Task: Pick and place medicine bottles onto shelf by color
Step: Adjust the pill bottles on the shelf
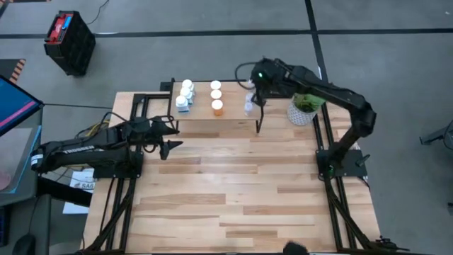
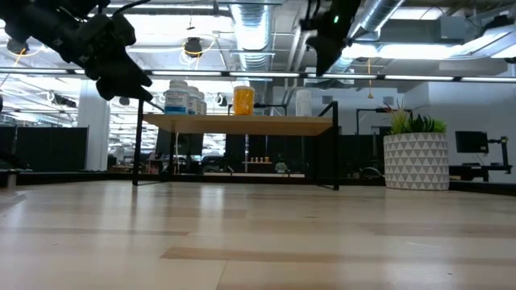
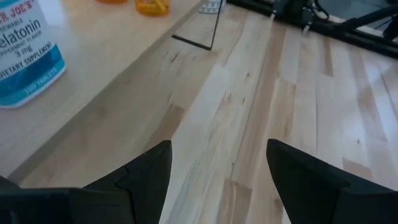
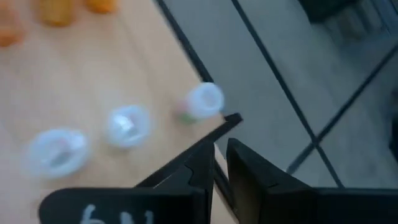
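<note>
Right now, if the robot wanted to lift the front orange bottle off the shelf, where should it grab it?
Probably by the white cap or the body just under it, coming straight down. The orange bottle stands upright on the shelf, with another close behind and open space on both sides for the claw.

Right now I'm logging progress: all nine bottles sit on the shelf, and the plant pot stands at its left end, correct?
Not quite. The high view shows the plant pot standing at the right end of the shelf, not the left. The bottles are on the shelf.

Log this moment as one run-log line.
left gripper: open, empty, near shelf's left end | right gripper: shut, empty, above clear bottles | blue-labelled bottles, orange bottles: on shelf
</note>
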You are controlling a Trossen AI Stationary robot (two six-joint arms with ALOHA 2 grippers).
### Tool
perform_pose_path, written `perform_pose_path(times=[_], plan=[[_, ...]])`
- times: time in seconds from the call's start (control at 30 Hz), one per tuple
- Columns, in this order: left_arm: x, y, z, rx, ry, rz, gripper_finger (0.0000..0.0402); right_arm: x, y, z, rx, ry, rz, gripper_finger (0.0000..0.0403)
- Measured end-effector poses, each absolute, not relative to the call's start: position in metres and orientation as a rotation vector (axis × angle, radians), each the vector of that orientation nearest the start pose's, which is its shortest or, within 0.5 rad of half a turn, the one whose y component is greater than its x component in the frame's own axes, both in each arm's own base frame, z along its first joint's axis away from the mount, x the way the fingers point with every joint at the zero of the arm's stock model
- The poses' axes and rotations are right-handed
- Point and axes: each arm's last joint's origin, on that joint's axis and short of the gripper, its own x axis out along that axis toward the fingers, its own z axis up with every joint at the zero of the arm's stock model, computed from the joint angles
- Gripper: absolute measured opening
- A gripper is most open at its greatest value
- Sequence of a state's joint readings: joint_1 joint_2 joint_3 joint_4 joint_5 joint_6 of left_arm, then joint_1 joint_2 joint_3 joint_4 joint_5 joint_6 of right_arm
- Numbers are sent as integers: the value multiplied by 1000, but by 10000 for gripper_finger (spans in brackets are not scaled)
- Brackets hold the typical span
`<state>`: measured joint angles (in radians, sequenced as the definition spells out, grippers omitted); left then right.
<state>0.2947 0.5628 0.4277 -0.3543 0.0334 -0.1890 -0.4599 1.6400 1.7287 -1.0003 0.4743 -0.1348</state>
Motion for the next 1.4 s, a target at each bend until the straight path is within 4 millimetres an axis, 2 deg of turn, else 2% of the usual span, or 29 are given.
perform_pose_path(times=[0.23, 0.43, 0.63, 1.4], plan=[[127, 38, 216, -265, 474, 303, 248, 291, -226, 346, -16, 1006, -792, 65], [126, 38, 207, -280, 500, 324, 248, 287, -257, 327, 36, 1028, -783, 65], [128, 39, 210, -259, 459, 319, 248, 291, -261, 327, 16, 989, -746, 65], [129, 39, 212, -254, 445, 314, 248, 299, -250, 325, 25, 982, -573, 65]])
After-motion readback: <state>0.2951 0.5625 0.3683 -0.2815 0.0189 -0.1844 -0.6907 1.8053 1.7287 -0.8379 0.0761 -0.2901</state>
